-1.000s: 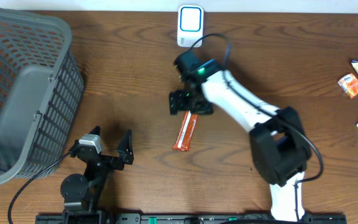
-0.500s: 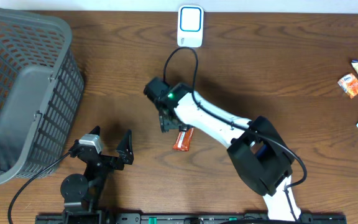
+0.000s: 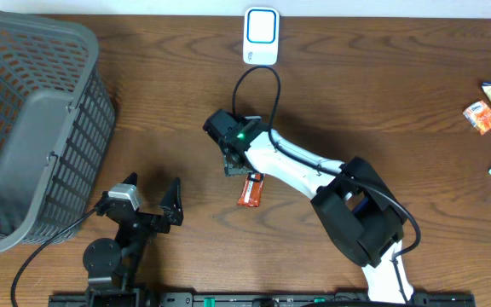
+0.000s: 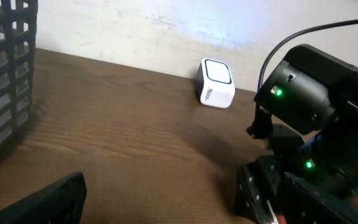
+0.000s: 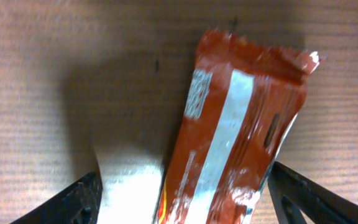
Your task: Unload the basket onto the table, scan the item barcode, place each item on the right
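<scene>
Item under inspection: an orange snack bar (image 3: 250, 189) lying flat on the wooden table (image 3: 382, 85), a little below and left of the table's middle in the overhead view. Its long axis runs roughly from 12 to 6 o'clock with a slight lean toward 1 and 7; the upper end is hidden beneath the right gripper (image 3: 239, 169), and the lower end points toward the robot's side of the table. In the right wrist view the wrapper shows a crimped end, a pale stripe along its length, and a small printed panel (image 5: 196, 93) near that end; whether this panel is the barcode is too fine to read. The right claw stands wide, one finger on each side of the bar, directly over it; no closure on the wrapper is visible, and contact cannot be confirmed. The white scanner (image 3: 261, 36), with a blue-rimmed face, stands at 12 o'clock from the bar near the far edge, well apart from it. The left gripper (image 3: 152, 194) sits at about 8 o'clock from the bar, jaws spread wide with nothing between them. A grey mesh basket (image 3: 75, 51) occupies the far left, at 9 to 10 o'clock; inside it only its own floor and walls can be made out. Loose packets (image 3: 485, 116) lie at the right edge, near 2 o'clock.
</scene>
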You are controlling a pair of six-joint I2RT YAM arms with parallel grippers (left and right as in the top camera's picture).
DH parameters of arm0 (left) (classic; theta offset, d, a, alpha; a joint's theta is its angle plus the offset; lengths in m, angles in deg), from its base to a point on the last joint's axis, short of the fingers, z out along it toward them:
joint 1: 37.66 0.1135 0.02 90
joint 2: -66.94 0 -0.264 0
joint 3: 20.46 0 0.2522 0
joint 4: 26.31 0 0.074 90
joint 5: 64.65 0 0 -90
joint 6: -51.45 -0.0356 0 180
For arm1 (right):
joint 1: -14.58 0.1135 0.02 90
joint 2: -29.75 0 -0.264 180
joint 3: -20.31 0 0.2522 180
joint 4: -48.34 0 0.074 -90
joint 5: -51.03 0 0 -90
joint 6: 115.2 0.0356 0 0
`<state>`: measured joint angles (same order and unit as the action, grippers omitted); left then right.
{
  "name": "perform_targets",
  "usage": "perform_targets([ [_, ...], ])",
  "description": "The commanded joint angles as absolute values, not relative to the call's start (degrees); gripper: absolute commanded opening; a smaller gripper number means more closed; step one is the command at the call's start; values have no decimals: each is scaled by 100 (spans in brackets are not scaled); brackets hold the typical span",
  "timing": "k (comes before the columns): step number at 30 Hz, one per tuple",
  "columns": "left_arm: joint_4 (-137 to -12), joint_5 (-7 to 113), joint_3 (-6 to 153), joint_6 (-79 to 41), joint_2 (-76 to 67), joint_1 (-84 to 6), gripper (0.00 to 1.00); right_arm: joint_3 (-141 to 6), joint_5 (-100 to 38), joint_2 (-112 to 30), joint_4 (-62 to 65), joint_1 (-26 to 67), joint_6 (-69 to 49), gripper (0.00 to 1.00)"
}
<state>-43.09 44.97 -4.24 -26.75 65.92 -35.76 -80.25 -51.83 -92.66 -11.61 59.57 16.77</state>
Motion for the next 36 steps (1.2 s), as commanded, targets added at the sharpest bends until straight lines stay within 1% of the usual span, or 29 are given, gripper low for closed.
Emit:
perform_targets([
  [1, -4381, 4589, -584, -2689, 6590, -3548, 98, -7886, -5067, -9327, -1155, 5710, 1767, 84],
  [2, -4381, 4589, -584, -2689, 6590, -3548, 98, -7883, -5010, -9327, -1157, 5653, 1762, 84],
  [3, -4381, 4589, -584, -2689, 6590, -3548, 98, -7881, -4949, -9329, -1161, 5588, 1762, 82],
  [4, -4381, 4589, -584, -2689, 6590, -3548, 98, -7879, -4899, -9342, -1161, 5537, 1762, 70],
  [5, -4381, 4589, -584, -2689, 6590, -3548, 98, -7879, -4844, -9357, -1172, 5494, 1760, 54],
  [6, -4381, 4589, -584, -2689, 6590, -3548, 98, -7877, -4809, -9375, -1194, 5468, 1760, 46],
  [7, -4381, 4589, -584, -2689, 6590, -3548, 98, -7877, -4757, -9414, -1220, 5448, 1754, 40],
  [8, -4381, 4589, -584, -2689, 6590, -3548, 98, -7877, -4735, -9447, -1262, 5435, 1754, 37],
  [10, -4381, 4589, -584, -2689, 6590, -3548, 98, -7877, -4717, -9548, -1347, 5433, 1736, 34],
  [11, -4381, 4589, -584, -2689, 6590, -3548, 98, -7877, -4720, -9635, -1397, 5433, 1738, 29],
  [14, -4381, 4589, -584, -2689, 6590, -3548, 98, -7877, -4700, -9838, -1526, 5433, 1736, 5],
  [15, -4381, 4589, -584, -2689, 6590, -3548, 98, -7877, -4693, -9893, -1542, 5433, 1734, 1],
  [19, -4381, 4589, -584, -2689, 6590, -3548, 98, -7886, -4766, -9934, -1561, 5389, 1588, 1],
  [23, -4381, 4589, -584, -2689, 6590, -3548, 98, -7892, -4763, -9572, -1666, 5188, 1596, 1],
  [26, -4381, 4589, -584, -2689, 6590, -3548, 98, -7892, -4761, -9161, -1732, 4991, 1795, 1],
  [28, -4381, 4589, -584, -2689, 6590, -3548, 98, -7892, -4766, -8868, -1749, 4882, 2143, 1],
  [30, -4381, 4589, -584, -2689, 6590, -3548, 98, -7890, -4840, -8621, -1764, 4810, 2857, 1],
  [34, -4381, 4589, -584, -2689, 6590, -3548, 98, -7888, -4768, -8492, -2186, 4746, 5329, 1],
  [36, -4381, 4589, -584, -2689, 6590, -3548, 98, -7844, -4560, -8516, -2252, 4759, 6042, 1],
])
